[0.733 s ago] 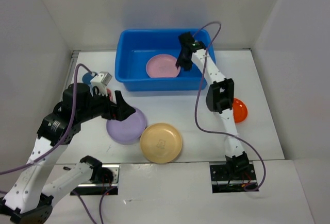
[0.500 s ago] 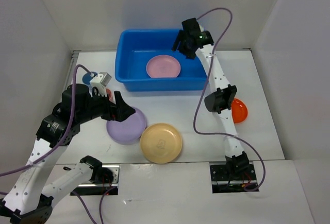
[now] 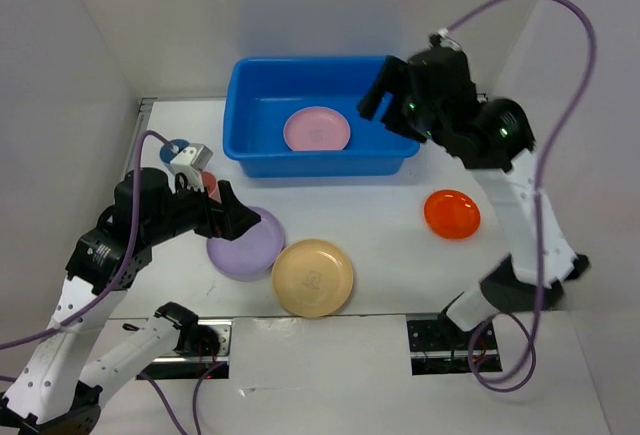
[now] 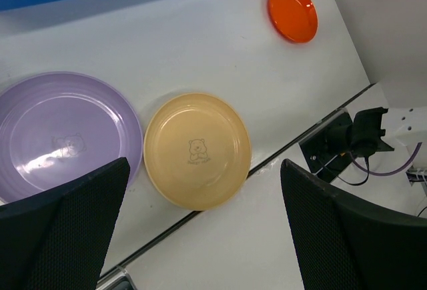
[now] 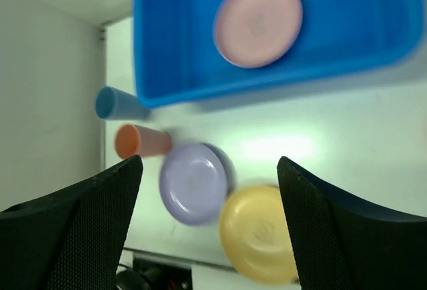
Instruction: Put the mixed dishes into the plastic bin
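Our left gripper (image 4: 203, 167) gapes empty over the lavender plate (image 4: 60, 137) — our right gripper (image 5: 208, 162), likewise apart, hangs above the blue bin (image 3: 262, 115).

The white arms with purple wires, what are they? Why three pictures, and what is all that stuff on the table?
They are two robot arms, each ending in a two-finger claw called a gripper. One picture comes from a camera high above the table. The other two come from small cameras on the wrists, so the black shapes at the bottom are each arm's own fingers. On the table stands a big blue bin with a pink plate inside. Outside it are a lavender plate, a tan-yellow plate, an orange plate, a light blue cup and a salmon-pink cup. The left gripper hangs near the lavender plate; the right gripper is by the bin's right end. Both are open and hold nothing.
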